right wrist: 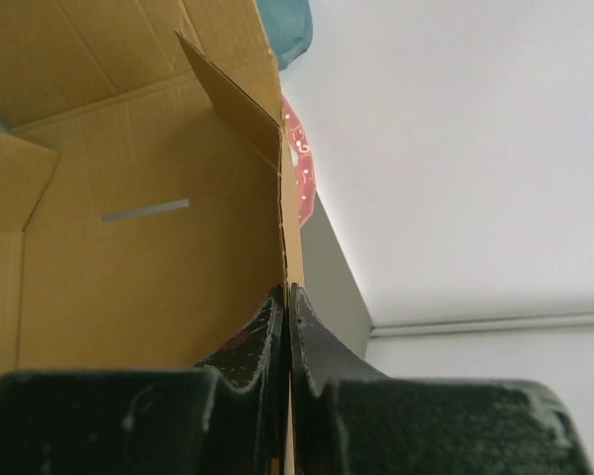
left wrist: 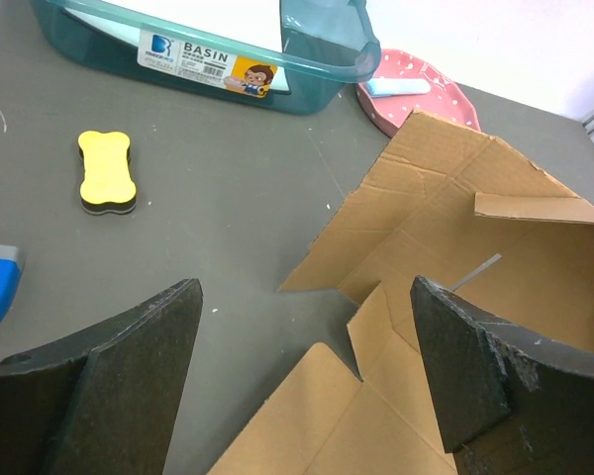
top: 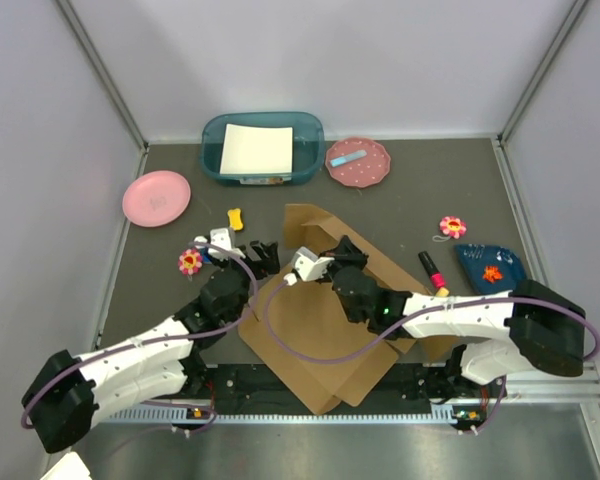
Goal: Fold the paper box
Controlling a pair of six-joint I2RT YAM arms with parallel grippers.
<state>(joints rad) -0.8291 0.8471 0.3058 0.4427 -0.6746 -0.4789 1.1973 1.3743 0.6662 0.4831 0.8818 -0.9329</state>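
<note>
The paper box (top: 320,340) is a flat brown cardboard blank in the middle of the table, with its far panel (top: 310,225) raised upright. My right gripper (top: 342,252) is shut on the edge of that raised panel. In the right wrist view its jaws (right wrist: 287,297) pinch the thin cardboard edge, with the box's inner face (right wrist: 129,277) to the left. My left gripper (top: 263,256) hovers at the box's left edge, open and empty. In the left wrist view its fingers (left wrist: 129,376) stand wide apart over a flap corner of the box (left wrist: 455,218) and bare table.
At the back stands a teal basin (top: 210,140) holding a white sheet. A dotted pink plate (top: 358,162) and a plain pink plate (top: 156,197) flank it. A yellow bone-shaped sponge (left wrist: 106,171), two flower toys (top: 190,262), (top: 452,227), a marker (top: 433,272) and a blue dish (top: 490,265) lie around the box.
</note>
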